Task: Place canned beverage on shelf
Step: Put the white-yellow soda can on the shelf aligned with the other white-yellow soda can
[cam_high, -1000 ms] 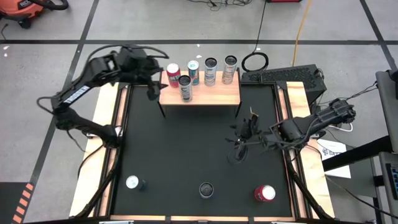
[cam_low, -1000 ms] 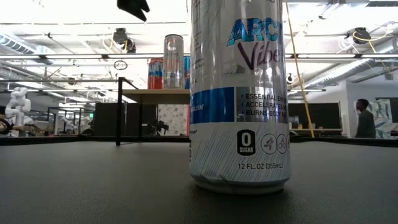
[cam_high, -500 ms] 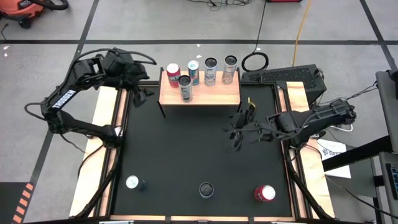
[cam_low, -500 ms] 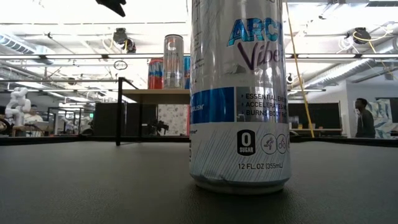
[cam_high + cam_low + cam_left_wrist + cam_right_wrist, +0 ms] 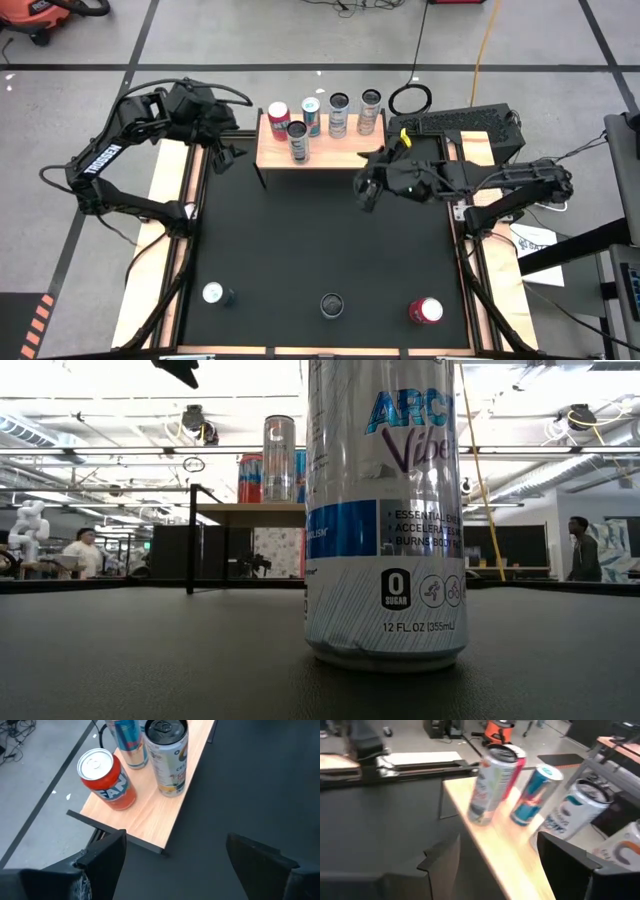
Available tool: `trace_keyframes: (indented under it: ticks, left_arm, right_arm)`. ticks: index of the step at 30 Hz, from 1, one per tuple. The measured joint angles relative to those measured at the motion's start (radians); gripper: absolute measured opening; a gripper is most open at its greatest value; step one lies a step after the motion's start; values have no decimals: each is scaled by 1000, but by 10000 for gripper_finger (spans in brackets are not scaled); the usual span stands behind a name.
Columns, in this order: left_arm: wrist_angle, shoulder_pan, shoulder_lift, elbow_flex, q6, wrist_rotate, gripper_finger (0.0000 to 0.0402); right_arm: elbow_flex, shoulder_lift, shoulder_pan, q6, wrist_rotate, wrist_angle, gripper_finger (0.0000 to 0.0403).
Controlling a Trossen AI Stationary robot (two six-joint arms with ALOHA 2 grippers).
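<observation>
Light-wood shelf (image 5: 322, 148) on thin black legs is the landmark here, sitting at the far edge of the black table (image 5: 300, 250). Five cans are already up on it: a red Fanta can (image 5: 278, 115) at its left end, a white can with a dark top (image 5: 297, 140) just in front of that one, then a blue-and-silver slim can (image 5: 311, 116), a pale can (image 5: 338, 113) and another pale can (image 5: 370, 110) toward the right end.

Left gripper (image 5: 228, 152) hangs just off the shelf's left end, above the table edge, jaws spread wide with nothing between them. From its wrist camera you look down past both fingers (image 5: 107, 855) at the Fanta can and the dark-topped can.

Right gripper (image 5: 368, 190) hovers just in front of the shelf's right front corner, jaws partly apart and empty, pointed toward the cans.

Well away from the shelf, near the table's front edge, three more cans are waiting: a silver-topped can (image 5: 213, 293) on the left, a dark-topped can (image 5: 331, 304) in the middle and a red can (image 5: 425, 311) on the right. The low camera is mostly filled by a silver "Arctic Vibe" can (image 5: 385, 510) standing upright, with the shelf behind it.
</observation>
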Motion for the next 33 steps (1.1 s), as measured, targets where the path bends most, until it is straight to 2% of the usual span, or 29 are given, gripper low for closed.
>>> trace_keyframes:
  ticks: [2, 5, 8, 14, 25, 33]
  left_arm:
    - [0, 0, 0, 0, 7, 14, 338]
    - [-1, 0, 0, 0, 25, 20, 338]
    - [-2, 0, 0, 0, 26, 21, 338]
    - [-4, 0, 0, 0, 27, 21, 338]
    - [-4, 0, 0, 0, 32, 20, 338]
    - [-4, 0, 0, 0, 32, 20, 338]
  right_arm:
    - [0, 1, -32, -11, -33, 16, 244]
    - [0, 22, -81, -41, -158, 67, 244]
    - [0, 67, -120, -104, -234, 150, 244]
    - [0, 164, -191, -210, -236, 281, 244]
    - [0, 285, -315, -216, -366, 479, 244]
    - [0, 343, -359, -198, -371, 577, 244]
